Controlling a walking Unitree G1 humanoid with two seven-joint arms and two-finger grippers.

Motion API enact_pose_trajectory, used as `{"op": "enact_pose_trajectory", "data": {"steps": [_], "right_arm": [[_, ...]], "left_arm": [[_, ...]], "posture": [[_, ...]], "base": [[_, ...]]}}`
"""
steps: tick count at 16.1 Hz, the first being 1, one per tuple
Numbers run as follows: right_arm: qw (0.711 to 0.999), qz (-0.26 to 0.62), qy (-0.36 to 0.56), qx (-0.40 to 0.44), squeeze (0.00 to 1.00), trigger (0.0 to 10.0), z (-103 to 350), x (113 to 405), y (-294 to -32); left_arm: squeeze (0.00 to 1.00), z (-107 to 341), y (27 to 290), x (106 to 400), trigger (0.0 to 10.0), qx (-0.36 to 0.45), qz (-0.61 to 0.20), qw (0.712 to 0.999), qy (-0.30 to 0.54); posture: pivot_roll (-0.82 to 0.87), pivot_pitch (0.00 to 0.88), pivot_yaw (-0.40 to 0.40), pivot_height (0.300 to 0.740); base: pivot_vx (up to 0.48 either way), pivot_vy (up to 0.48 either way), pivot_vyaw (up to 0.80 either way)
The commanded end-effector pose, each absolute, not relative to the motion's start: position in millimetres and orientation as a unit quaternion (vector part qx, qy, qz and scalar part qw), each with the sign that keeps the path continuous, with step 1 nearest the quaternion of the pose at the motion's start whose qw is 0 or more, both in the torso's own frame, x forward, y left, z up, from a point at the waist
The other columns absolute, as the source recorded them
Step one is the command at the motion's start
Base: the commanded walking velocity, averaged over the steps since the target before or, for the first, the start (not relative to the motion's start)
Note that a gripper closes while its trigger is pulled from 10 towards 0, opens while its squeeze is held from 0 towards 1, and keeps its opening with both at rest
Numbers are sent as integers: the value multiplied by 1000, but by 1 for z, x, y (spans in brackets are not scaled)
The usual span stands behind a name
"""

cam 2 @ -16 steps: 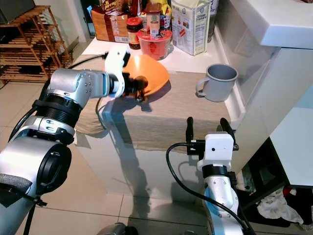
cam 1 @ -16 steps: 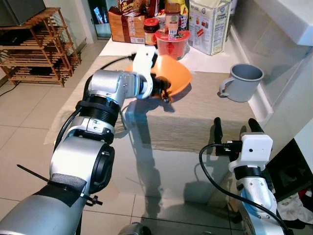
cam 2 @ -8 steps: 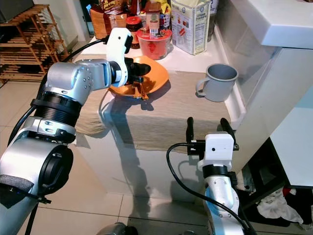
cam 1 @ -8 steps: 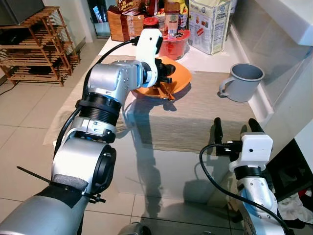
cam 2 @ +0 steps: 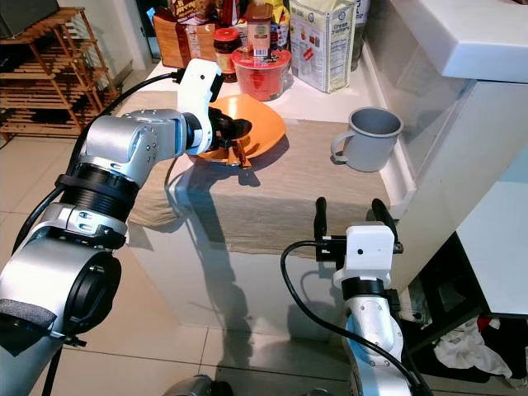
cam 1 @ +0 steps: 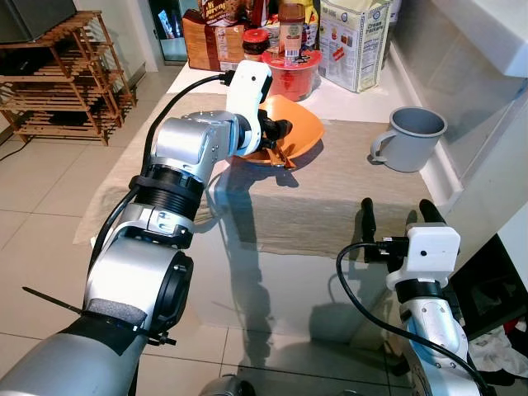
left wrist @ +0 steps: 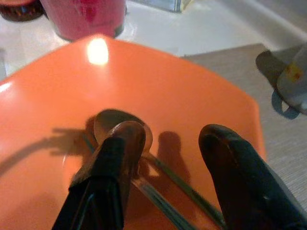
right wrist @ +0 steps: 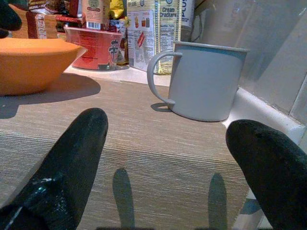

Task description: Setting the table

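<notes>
An orange plate [cam 1: 299, 124] rests on the beige runner [cam 1: 330, 198] at the back of the table. A spoon [left wrist: 123, 132] and another thin metal utensil [left wrist: 192, 194] lie in the plate, their handle ends poking over its near rim [cam 1: 282, 157]. My left gripper [cam 1: 276, 132] hovers over the plate's near side. Its fingers are open, and the utensil handles run between them in the left wrist view. My right gripper [cam 1: 398, 216] stands open at the table's front edge. It points at a grey mug [right wrist: 206, 79] on the runner's right end.
A red tub [cam 1: 290, 73], jars and a cracker box [cam 1: 353, 41] crowd the white counter behind the plate. A white wall ledge runs along the right side. A wooden shelf rack [cam 1: 58, 82] stands on the tiled floor to the left.
My left wrist has lifted and turned to point down over the plate. The plate lies on the runner about as it did a second ago. The right arm has stayed still.
</notes>
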State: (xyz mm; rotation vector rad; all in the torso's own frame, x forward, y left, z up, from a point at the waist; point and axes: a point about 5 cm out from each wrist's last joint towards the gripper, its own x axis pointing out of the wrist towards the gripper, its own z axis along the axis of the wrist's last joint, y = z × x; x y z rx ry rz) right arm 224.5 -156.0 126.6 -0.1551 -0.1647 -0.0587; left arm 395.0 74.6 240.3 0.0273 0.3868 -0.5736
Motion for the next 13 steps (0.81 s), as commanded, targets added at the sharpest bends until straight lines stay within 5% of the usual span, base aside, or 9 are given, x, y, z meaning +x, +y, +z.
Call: {"op": "enact_pose_trajectory", "data": {"steps": [1, 13], "right_arm": [[993, -30, -87, -80, 0, 10000, 131, 223, -156], [993, -28, -87, -79, 0, 10000, 130, 225, -155]], "left_arm": [[1000, 237, 77, 395, 10000, 23, -281, 938, 202], [1000, 229, 81, 393, 10000, 28, -282, 923, 259]], "posture": [[-27, 0, 76, 718], [-23, 0, 80, 718]], "base": [[0, 0, 0], [0, 0, 0]]}}
